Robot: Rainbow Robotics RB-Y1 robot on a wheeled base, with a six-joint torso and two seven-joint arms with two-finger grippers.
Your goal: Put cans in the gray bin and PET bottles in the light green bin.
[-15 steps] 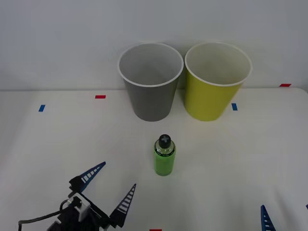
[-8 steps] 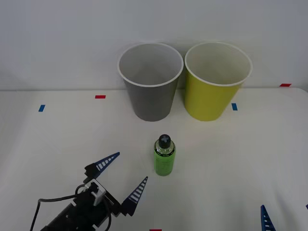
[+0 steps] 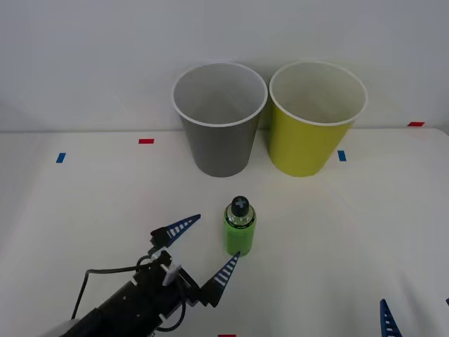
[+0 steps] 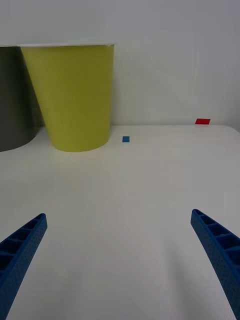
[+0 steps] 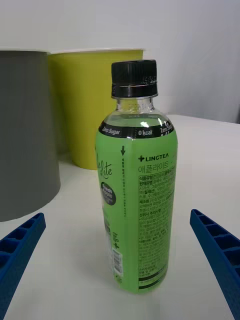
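Observation:
A small PET bottle (image 3: 240,228) with a bright green body and a black cap stands upright on the white table, in front of the two bins; it rises close up in the left wrist view (image 5: 136,185). My left gripper (image 3: 205,247) is open just to the bottle's near left, one blue finger beside its base. The gray bin (image 3: 219,119) (image 5: 25,135) stands at the back, with the light green bin (image 3: 316,118) (image 4: 70,95) (image 5: 95,105) to its right. My right gripper (image 4: 120,265) is open low over bare table at the near right (image 3: 414,319).
Small red and blue tape marks (image 3: 146,141) (image 3: 342,156) dot the table near the back wall. Open table lies left of the bins and around the bottle.
My left gripper has moved forward and to the right, from the near-left table to beside the bottle, staying open. The bottle, the bins and the right gripper have not moved.

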